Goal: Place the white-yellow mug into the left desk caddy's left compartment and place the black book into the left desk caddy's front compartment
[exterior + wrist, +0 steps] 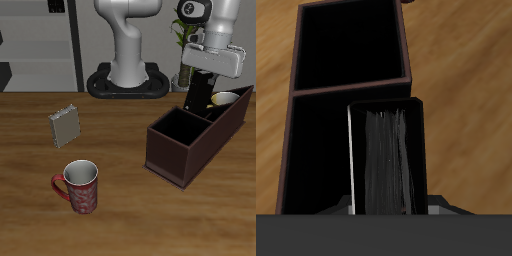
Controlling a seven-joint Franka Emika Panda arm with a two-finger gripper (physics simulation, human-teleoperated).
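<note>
Black book (386,160) is seen gripped upright by the gripper (203,72) — in the wrist view its page edges and dark cover hang over the left desk caddy (190,140), above one of the dark sections next to a divider. In the exterior view the book (200,88) is shown as a dark slab under the gripper, its lower end at the caddy's rim. The fingers are pressed against the book's sides. The white-yellow mug (224,99) is lodged in the caddy's far end section, only its pale rim visible. A red patterned mug (79,186) and a grey booklet (65,125) are left on the wooden surface (120,220), well apart from the caddy.
</note>
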